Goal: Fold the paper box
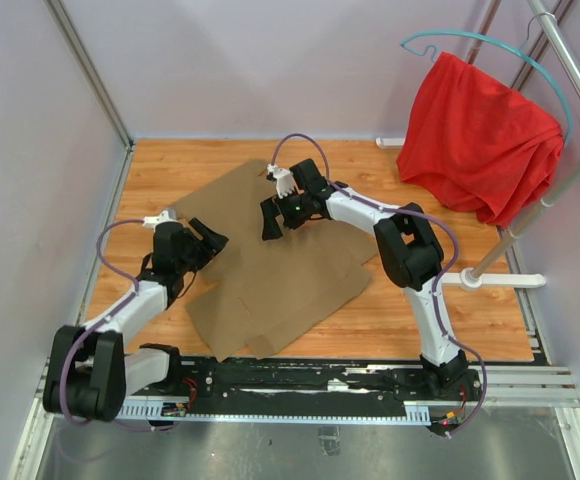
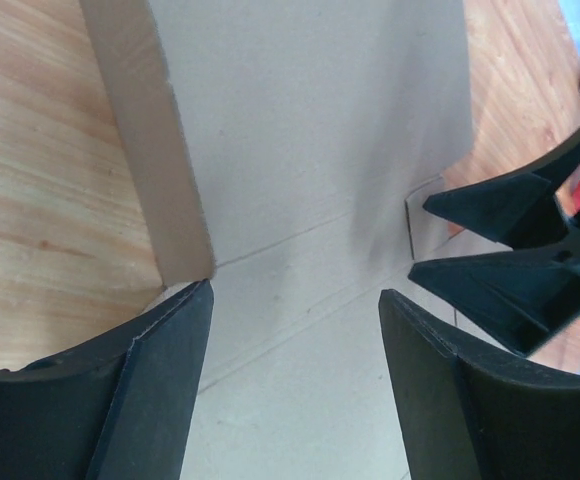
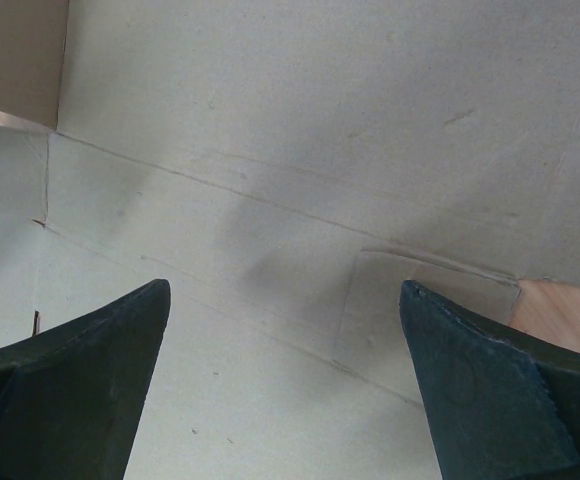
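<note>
1 paper box (image 1: 270, 275), a flat brown sheet. 2 robot arms, left arm (image 1: 135, 300) & right arm (image 1: 410, 250), each w/ 1 pair of jaws, so 2 pairs. 1 red cloth (image 1: 480, 140), 1 teal hanger (image 1: 467, 35), 1 wooden surface (image 1: 450, 320)

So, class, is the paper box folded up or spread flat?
Spread out: the paper box lies as an open sheet on the table, flaps splayed, not yet box-shaped.
</note>
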Motion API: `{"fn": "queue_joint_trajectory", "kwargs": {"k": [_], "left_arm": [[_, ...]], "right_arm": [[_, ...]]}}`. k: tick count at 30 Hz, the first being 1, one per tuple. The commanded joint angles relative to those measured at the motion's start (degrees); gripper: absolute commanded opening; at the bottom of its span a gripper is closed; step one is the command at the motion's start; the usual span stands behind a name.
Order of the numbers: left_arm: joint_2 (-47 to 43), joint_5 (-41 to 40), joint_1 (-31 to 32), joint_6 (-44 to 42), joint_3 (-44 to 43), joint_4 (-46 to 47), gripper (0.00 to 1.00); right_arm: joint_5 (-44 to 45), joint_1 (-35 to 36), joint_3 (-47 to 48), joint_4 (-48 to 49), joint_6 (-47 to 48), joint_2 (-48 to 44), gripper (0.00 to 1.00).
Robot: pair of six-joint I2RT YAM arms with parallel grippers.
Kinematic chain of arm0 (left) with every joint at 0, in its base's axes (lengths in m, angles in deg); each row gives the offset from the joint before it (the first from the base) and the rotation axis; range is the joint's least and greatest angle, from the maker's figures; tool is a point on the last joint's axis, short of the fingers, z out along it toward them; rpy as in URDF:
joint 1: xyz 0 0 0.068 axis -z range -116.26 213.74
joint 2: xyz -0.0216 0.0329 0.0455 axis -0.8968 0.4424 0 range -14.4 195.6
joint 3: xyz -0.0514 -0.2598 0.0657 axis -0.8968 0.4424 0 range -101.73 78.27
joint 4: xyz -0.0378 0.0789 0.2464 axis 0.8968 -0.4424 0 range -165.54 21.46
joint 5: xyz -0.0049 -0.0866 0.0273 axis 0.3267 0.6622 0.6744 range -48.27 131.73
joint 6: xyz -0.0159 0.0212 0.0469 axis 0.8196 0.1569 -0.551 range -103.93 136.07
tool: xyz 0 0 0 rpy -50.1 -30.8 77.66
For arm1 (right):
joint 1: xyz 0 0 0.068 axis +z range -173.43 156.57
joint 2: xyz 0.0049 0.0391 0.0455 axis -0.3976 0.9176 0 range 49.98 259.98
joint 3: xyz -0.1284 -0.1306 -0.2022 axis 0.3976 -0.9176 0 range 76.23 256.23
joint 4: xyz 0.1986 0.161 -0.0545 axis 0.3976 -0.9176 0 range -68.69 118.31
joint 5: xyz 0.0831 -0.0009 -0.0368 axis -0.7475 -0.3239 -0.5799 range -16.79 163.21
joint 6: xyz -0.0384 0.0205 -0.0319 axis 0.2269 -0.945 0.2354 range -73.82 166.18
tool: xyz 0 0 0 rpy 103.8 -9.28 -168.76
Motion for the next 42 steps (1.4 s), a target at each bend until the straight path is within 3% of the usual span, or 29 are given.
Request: {"fn": "queue_joint_trajectory", "kwargs": {"k": [1,6,10,17,23,31,42], "left_arm": [[-9.83,-3.54,0.38,-2.41,-1.83,-8.06,0.73],[-19.80,-8.89,0.38,-2.42,1.80,-15.26,0.74],[-22.13,-9.36,0.38,-1.53,6.22,-16.52,0.72],[-18.42,-6.20,0.37,-2.41,5.95,-18.75,0.70],[-17.91,-3.05,0.38,-1.39,5.77,-14.86,0.69],[-10.36,1.53,0.68,-1.36,1.75,-11.67,0.68],[-4.51,1.23,5.72,0.92,-2.98,-6.99,0.68]], "right_arm": [[1.03,-0.53,-1.45,-2.61,-1.31,-0.46,0.99],[0.78,-0.63,-0.87,-2.38,-2.22,0.01,1.00],[0.59,-0.71,-1.13,-2.20,-2.48,-0.03,1.00],[0.16,-0.74,-1.81,-1.82,-2.68,-0.34,1.00],[-0.12,-0.72,-1.93,-1.67,-2.70,-0.09,1.00],[-0.37,-0.75,-1.73,-1.62,-2.70,0.46,1.00],[-0.47,-0.72,-1.48,-1.48,-2.53,1.10,0.99]]}}
